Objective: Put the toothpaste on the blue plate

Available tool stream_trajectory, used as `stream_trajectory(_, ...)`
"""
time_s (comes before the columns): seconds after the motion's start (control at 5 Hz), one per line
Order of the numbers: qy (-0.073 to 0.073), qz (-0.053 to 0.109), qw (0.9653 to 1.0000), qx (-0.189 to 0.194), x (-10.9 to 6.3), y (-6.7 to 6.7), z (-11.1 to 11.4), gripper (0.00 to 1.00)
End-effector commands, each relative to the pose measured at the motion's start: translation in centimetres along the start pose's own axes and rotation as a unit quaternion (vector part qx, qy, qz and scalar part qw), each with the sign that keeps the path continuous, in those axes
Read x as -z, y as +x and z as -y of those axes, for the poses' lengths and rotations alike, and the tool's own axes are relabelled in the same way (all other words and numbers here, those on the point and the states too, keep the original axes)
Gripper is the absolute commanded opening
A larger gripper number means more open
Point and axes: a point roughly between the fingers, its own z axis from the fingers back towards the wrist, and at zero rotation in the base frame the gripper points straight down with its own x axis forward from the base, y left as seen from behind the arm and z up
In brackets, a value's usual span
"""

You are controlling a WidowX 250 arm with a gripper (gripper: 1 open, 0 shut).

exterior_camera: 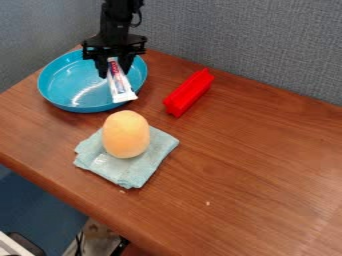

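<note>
Camera view from the front of a wooden tabletop [254, 150]: the dark claw [112, 63] hangs nearly straight down over the right-hand rim of the blue plate [67, 88], its jaws partly closed on the upper end of the toothpaste [122, 79]. The white tube slants down and to the right from the jaws, its lower end touching or just above the dish near the rim; which of the two cannot be told. To the right of the claw lies a red block [190, 91], and below it, nearer the camera, an orange egg-shaped object [127, 134] sits on a pale teal cloth [118, 161]. Judged from this, the step in hand is placing the tube in the plate. Done well, it would mean easing the tube a little toward the plate's centre, opening the jaws only once the tube lies low, then lifting straight up.
</note>
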Motion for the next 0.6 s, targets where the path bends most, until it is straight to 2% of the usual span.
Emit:
stream_trajectory(0.0, 0.003, 0.022, 0.9997, -0.013, -0.71, 1.23, -0.94, 0.0)
stream_trajectory(0.4, 0.009, 0.023, 0.9996, -0.01, -0.12, 1.24, -1.06, 0.0)
